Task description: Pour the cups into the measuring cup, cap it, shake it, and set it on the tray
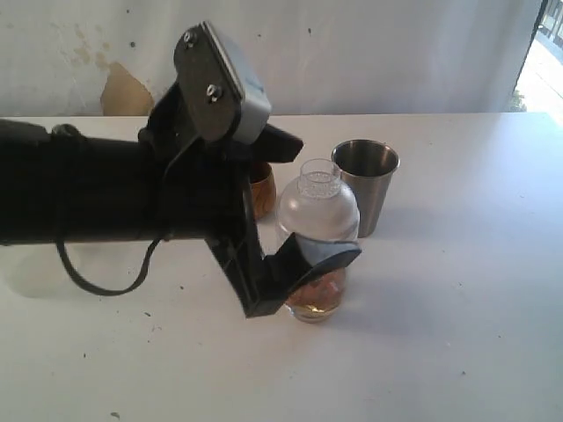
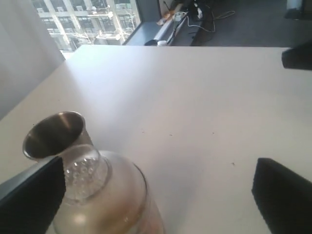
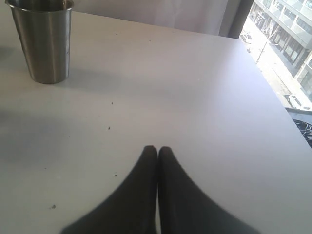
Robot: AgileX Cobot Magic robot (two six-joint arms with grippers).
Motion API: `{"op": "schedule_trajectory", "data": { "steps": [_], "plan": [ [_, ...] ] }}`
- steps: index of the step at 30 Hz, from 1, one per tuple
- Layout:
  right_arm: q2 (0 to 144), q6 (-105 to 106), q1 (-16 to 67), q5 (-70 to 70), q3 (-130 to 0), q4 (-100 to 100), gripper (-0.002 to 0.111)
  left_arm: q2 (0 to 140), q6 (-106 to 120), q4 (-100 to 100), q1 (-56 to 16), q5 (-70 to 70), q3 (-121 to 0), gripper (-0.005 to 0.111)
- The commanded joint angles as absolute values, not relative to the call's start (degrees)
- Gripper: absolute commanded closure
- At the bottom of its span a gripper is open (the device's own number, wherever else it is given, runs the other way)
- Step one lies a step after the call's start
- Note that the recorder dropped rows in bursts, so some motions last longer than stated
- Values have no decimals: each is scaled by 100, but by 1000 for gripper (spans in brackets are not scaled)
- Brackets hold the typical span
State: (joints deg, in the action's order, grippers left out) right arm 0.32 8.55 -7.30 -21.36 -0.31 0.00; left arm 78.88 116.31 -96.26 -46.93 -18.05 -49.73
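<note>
The measuring cup (image 1: pixel 315 297) stands mid-table with brownish contents at its bottom. The clear dome cap (image 1: pixel 318 207) with its knob sits on top of it. My left gripper (image 1: pixel 327 200) is open but not around the capped cup. In the left wrist view the cap (image 2: pixel 85 175) lies close to one finger (image 2: pixel 34 195), and the other finger (image 2: pixel 282 195) stands well clear. The steel tumbler (image 1: pixel 365 185) stands just behind to the right, and the wooden cup (image 1: pixel 262 189) peeks out behind my left arm. My right gripper (image 3: pixel 158 148) is shut and empty. The tray is out of view.
The white table (image 1: pixel 457 308) stretches out on the right and in front. A white wall runs along its far edge. My left arm (image 1: pixel 88 189) covers much of the table's left half. The steel tumbler (image 3: pixel 44 41) stands well ahead of my right gripper.
</note>
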Motion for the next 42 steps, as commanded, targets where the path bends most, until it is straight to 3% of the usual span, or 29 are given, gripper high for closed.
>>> {"op": "schedule_trajectory", "data": {
  "steps": [1, 14, 42],
  "plan": [
    [0, 881, -743, -2111, 0, 0, 108, 7873, 12088, -9995, -4267, -2333, -4523, 2],
    [0, 881, -743, -2111, 0, 0, 108, 8234, 12130, -9995, -2717, -3558, -4337, 2],
    [0, 881, -743, -2111, 0, 0, 108, 10865, 12130, -9951, -2695, -4766, -5472, 2]
  ]
}}
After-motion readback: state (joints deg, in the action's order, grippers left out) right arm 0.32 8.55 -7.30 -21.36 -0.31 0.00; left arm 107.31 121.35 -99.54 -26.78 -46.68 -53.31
